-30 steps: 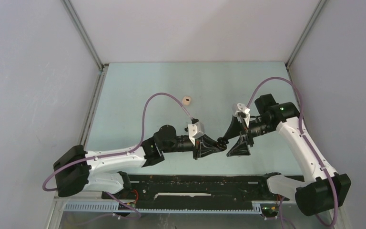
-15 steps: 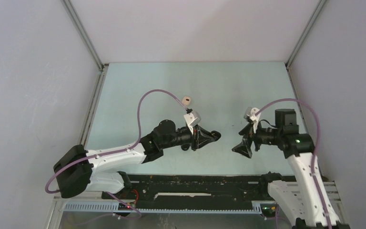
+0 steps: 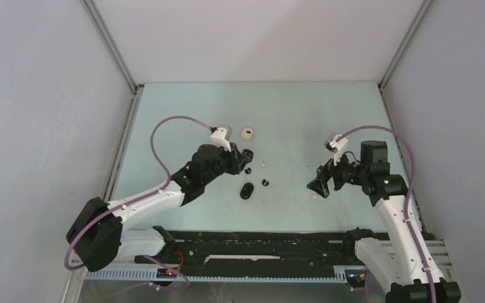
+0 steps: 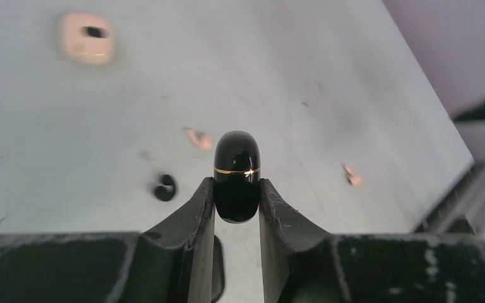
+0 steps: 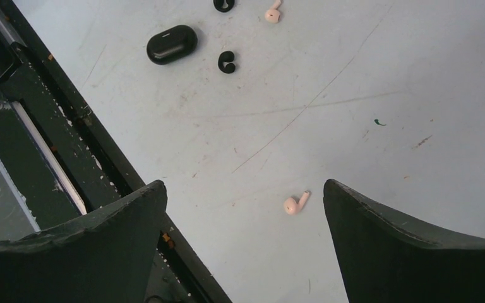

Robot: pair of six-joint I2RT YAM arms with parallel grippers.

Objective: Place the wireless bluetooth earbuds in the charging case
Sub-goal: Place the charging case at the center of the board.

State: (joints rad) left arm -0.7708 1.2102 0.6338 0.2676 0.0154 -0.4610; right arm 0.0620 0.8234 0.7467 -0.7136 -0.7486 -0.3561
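My left gripper (image 3: 247,155) (image 4: 237,184) is shut on a glossy black charging case with a thin gold seam (image 4: 237,170) and holds it above the table. A second black case (image 3: 247,190) (image 5: 172,44) lies on the table. Two black curled earbuds (image 3: 265,183) (image 3: 248,170) lie near it; they also show in the right wrist view (image 5: 227,62) (image 5: 223,5). A beige earbud (image 3: 263,163) (image 4: 199,139) lies beside them. My right gripper (image 3: 319,187) (image 5: 245,184) is open and empty over another beige earbud (image 3: 314,196) (image 5: 295,203).
A beige case (image 3: 247,133) (image 4: 87,38) lies farther back on the pale table (image 3: 303,120). The black rail (image 3: 259,246) at the table's near edge also shows in the right wrist view (image 5: 69,145). Grey walls stand on three sides.
My left gripper has pulled back to the left and away from the right gripper, uncovering the black case and earbuds on the table. My right gripper has drawn back slightly to the right.
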